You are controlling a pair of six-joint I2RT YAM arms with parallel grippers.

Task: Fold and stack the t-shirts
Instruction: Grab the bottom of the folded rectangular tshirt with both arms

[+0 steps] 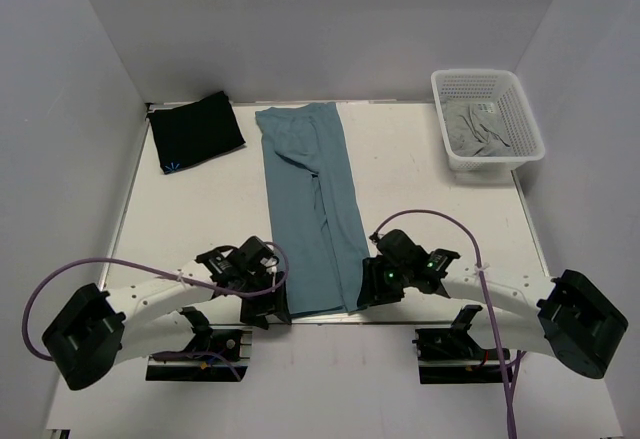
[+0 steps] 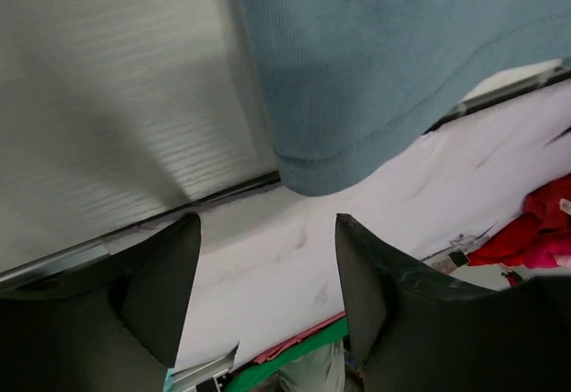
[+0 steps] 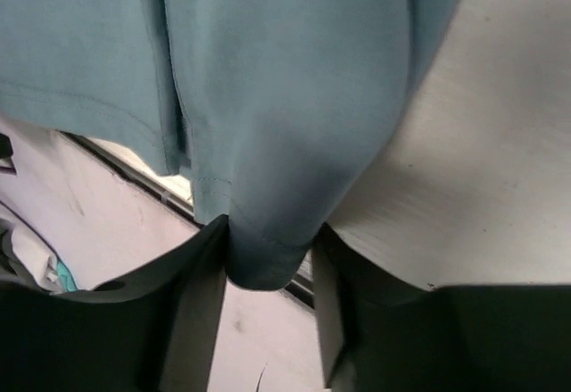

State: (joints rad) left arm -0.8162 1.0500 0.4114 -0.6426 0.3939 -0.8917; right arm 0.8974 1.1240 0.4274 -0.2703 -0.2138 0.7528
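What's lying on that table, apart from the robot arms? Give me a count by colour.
teal-blue trousers: 1
black t-shirt: 1
white basket: 1
grey cloth bunched inside it: 1 heap (cannot tell how many pieces)
Total: 4

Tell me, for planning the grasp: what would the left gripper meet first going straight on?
Likely the hemmed near corner of the dusty teal-blue cloth trousers, just ahead of the open left gripper; depth is unclear.
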